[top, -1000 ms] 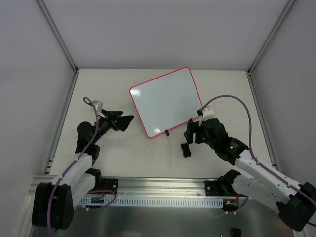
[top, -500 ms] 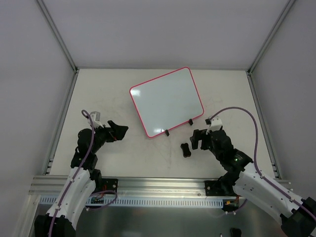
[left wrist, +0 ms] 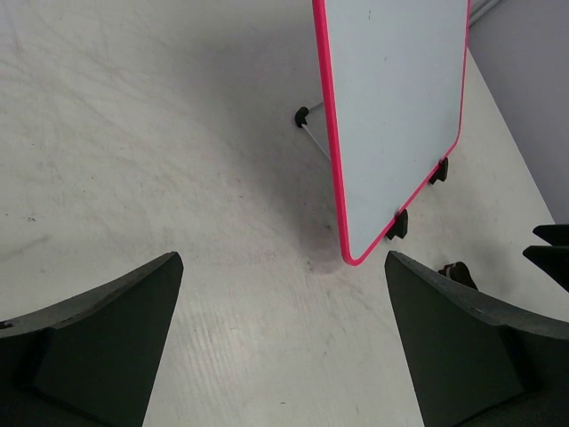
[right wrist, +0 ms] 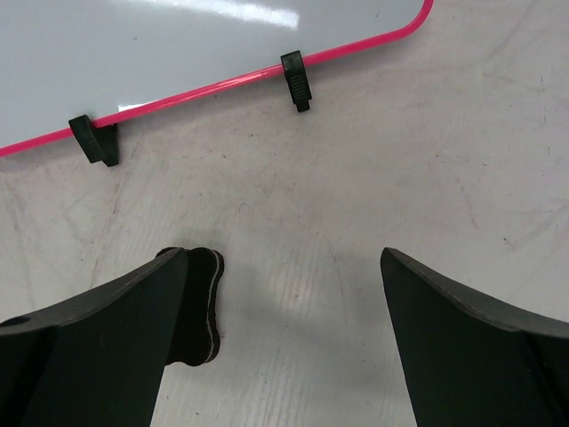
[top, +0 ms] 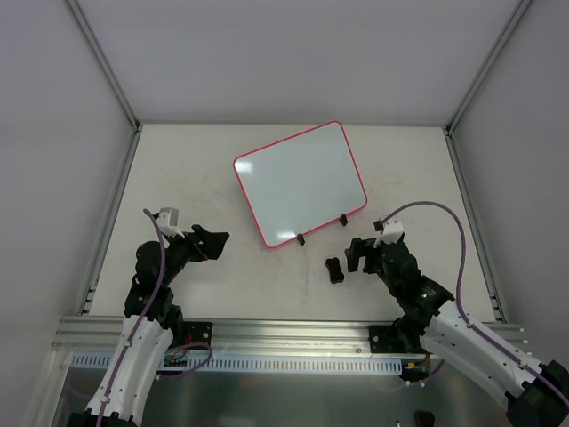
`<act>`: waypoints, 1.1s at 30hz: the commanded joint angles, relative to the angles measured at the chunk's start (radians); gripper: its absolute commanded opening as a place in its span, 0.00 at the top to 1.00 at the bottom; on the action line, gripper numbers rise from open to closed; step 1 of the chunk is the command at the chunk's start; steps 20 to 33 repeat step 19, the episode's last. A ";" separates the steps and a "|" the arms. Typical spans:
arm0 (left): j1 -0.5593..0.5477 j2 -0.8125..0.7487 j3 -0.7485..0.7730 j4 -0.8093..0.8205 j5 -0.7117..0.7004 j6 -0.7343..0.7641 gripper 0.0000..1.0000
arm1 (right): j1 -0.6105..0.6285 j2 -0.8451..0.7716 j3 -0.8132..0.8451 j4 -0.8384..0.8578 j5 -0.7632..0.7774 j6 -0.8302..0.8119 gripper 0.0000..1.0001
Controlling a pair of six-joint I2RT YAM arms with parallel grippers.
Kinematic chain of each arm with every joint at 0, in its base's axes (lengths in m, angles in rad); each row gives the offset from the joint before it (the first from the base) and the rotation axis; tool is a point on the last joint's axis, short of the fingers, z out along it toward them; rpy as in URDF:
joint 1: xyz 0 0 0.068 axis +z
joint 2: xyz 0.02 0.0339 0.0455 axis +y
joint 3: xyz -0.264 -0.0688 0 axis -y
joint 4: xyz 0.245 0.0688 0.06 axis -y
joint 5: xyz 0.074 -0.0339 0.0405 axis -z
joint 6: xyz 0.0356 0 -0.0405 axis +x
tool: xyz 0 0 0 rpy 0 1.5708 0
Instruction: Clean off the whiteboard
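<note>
**On the pale, scuffed tabletop [top: 178, 178]: both sets of fingers spread wide**

Toward the middle of the tabletop, nearer the far side, lies a glossy white rectangular whiteboard [top: 300, 183] with rounded corners and a thin pink-red frame. It is turned at an angle to the table edges. Its surface reads as plain white, with a patch of glare by the far left corner. Two small black clip feet [top: 302, 238] sit on its near edge, facing the arms.

The left gripper [top: 213, 243] hangs low over the tabletop, well to the left of the whiteboard and apart from it. Its black fingers are splayed wide, with only bare tabletop between them.

The right gripper [top: 354, 254] sits just near of the whiteboard's right clip foot. Its fingers stand wide apart too and grip nothing. A small black eraser block [top: 334, 269] lies on the tabletop just beside them. From the wrist view it is half hidden behind one finger, and I cannot tell whether they touch.
</note>
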 commanded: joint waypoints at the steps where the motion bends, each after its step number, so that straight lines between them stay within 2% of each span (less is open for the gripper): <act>1: -0.005 -0.013 -0.010 -0.010 -0.013 0.016 0.01 | -0.003 0.016 0.029 0.052 0.017 -0.006 0.05; 33: -0.005 0.007 0.001 -0.023 -0.025 0.016 0.01 | -0.005 -0.012 0.014 0.054 0.010 -0.009 0.05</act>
